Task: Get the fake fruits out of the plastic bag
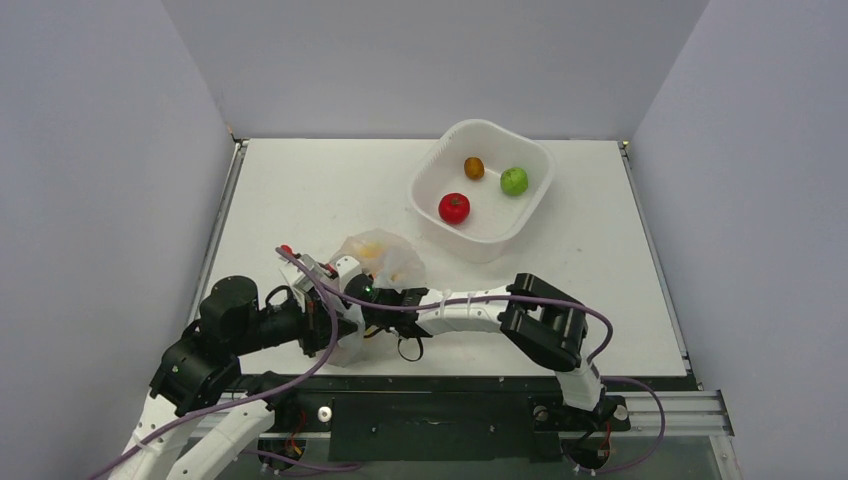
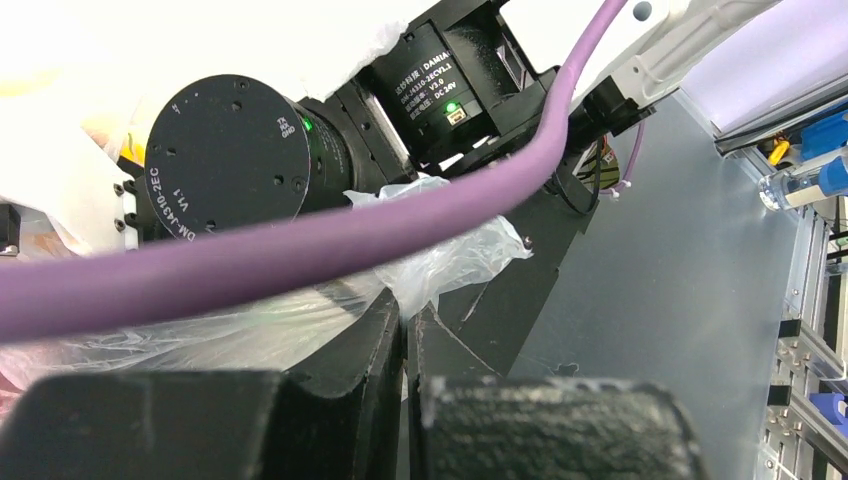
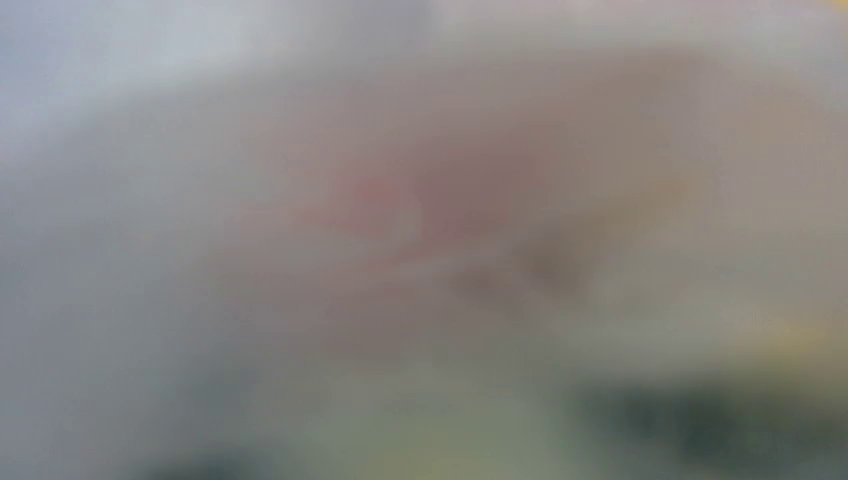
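Note:
The plastic bag (image 1: 385, 262) lies crumpled at the table's near left-centre. An orange-yellow fruit (image 1: 370, 247) shows through its top. My left gripper (image 1: 338, 322) is shut on a fold of the bag's near edge; in the left wrist view the film (image 2: 440, 255) is pinched between the closed fingertips (image 2: 385, 330). My right wrist (image 1: 395, 298) reaches into the bag from the right, and its fingers are hidden by the film. The right wrist view is a blur with a reddish patch (image 3: 420, 200). A red round fruit (image 1: 454, 207) lies in the white tub (image 1: 490, 244).
The tub stands at the back right and also holds a green apple (image 1: 514, 181) and a small brown fruit (image 1: 474, 167). My right arm's black motors (image 2: 230, 150) and a purple cable (image 2: 300, 250) crowd the left wrist view. The table's near edge lies just in front of the bag.

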### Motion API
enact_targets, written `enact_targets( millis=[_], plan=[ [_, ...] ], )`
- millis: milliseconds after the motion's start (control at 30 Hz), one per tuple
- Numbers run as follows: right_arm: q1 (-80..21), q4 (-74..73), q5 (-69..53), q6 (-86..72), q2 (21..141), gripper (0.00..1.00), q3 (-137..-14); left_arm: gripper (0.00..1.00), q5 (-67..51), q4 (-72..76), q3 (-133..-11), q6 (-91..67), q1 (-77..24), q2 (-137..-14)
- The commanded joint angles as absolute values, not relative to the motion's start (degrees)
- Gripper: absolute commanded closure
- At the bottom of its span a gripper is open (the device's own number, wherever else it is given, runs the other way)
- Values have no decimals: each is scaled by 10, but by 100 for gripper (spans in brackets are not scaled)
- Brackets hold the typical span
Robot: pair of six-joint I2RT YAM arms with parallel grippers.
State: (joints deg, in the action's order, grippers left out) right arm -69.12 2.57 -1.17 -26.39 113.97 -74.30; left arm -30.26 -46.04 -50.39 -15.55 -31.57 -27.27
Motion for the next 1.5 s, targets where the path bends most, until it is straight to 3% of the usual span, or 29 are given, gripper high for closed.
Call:
enact_targets(
  millis=[0,200,367,500,667,767,833,900,967,1000,1067,1133,1233,1467],
  plan=[
    [-695,27,38,-255,1147,4,-755,100,-316,-415,-493,-166,-318,-263],
    [-674,63,-9,-271,1133,20,-752,100,-315,-408,-481,-175,-319,-256],
    [-643,108,-34,-299,1095,59,-701,100,-293,-423,-474,-182,-319,-237],
    [-626,119,-39,-306,1052,77,-664,100,-262,-431,-463,-201,-318,-214],
    [-617,115,-31,-294,996,90,-621,100,-210,-444,-460,-214,-318,-191],
    [-617,106,-18,-290,960,90,-603,100,-199,-447,-458,-218,-318,-178],
    [-618,104,-7,-283,945,89,-595,100,-199,-449,-458,-223,-318,-168],
    [-622,102,-3,-271,944,77,-594,100,-199,-454,-461,-236,-318,-155],
    [-627,105,-2,-267,955,56,-605,100,-195,-466,-465,-250,-318,-143],
    [-631,109,-3,-271,960,37,-614,100,-192,-477,-468,-252,-318,-136],
    [-640,127,-8,-277,985,18,-630,100,-182,-496,-473,-254,-318,-130],
    [-651,134,-10,-275,1007,7,-656,100,-175,-504,-473,-252,-318,-125],
    [-662,137,-4,-272,1039,1,-698,100,-174,-481,-464,-254,-318,-119],
    [-673,165,88,-265,1138,0,-742,100,-191,-464,-451,-254,-317,-116]
  ],
)
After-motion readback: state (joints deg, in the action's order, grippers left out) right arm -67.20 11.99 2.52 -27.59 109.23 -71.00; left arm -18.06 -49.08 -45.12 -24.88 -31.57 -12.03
